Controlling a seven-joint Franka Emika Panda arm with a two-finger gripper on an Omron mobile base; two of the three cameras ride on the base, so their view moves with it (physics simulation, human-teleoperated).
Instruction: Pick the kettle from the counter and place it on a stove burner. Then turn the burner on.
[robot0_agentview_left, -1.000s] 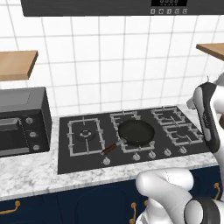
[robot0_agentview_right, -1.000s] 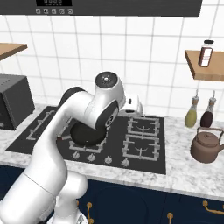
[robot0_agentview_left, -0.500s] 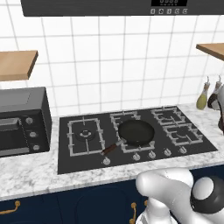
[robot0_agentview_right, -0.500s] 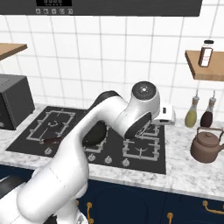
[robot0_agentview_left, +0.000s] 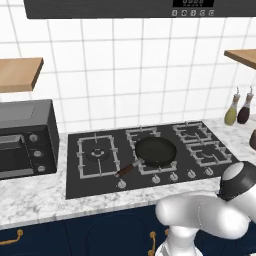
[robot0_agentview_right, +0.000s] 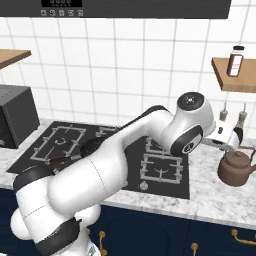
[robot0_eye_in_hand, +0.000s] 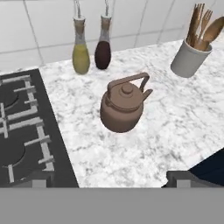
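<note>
Two steps into nothing yet, really: this is the reach phase of the pick. The small squat brown-copper metallic kettle with the thin arched handle (robot0_eye_in_hand: 124, 105) sits upright on the white-grey speckled marble counter (robot0_eye_in_hand: 144, 144), off to the right of the black cooktop (robot0_eye_in_hand: 22, 131) and clear of it. In the right base view the white arm's two-finger gripper (robot0_agentview_right: 229, 143) is up above the kettle (robot0_agentview_right: 236, 167), near it but not touching, jaws spread wide and nothing in them.

My read on the next move: drop down, line the fingers up on either side of that thin handle and close on it. The handle is skinny and arched, so I'd guess centering matters or the kettle swings.

Stuff nearby: two slim bottles, one yellow-green (robot0_eye_in_hand: 80, 52) and one dark (robot0_eye_in_hand: 103, 50), stand at the tiled wall just behind the kettle, and a white cup of wooden utensils (robot0_eye_in_hand: 190, 54) sits off to one side, apart from it. None of them block a top-down approach, but a sloppy lift could clip the bottles.

Over on the stove, a black frying pan (robot0_agentview_left: 155, 151) already sits on the middle burner. The round black gas burners under wire grates on the right (robot0_agentview_left: 209, 151) look free and closest, so one of those seems the obvious target.
</note>
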